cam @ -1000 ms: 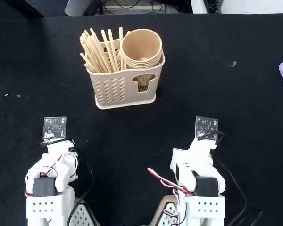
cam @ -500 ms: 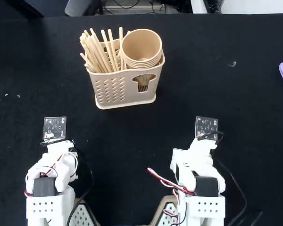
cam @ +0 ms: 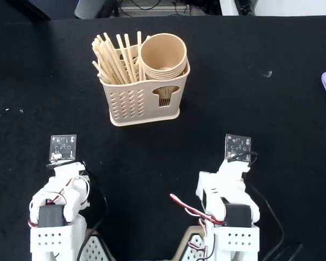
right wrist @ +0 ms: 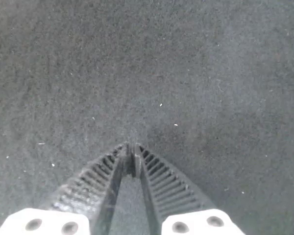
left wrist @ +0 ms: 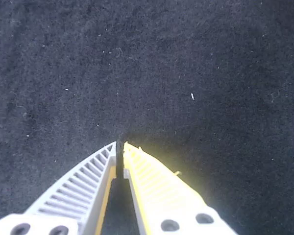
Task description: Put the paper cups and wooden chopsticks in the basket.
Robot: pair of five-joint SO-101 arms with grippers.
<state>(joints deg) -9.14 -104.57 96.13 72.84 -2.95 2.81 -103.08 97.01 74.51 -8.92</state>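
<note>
The paper cups [cam: 163, 54] and wooden chopsticks [cam: 115, 57] are recorded upright in the basket [cam: 136, 103], well ahead of the left hand [left wrist: 120, 147] and right hand [right wrist: 132, 149], both closed on nothing.

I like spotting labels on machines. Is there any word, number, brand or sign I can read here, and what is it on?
No readable text anywhere.
basket: no print; the opening in its front is a cut-out, not a sign.
paper cups: plain, no print.
small board on one arm, and the like one on the other: tiny marks, too small to read.
</note>
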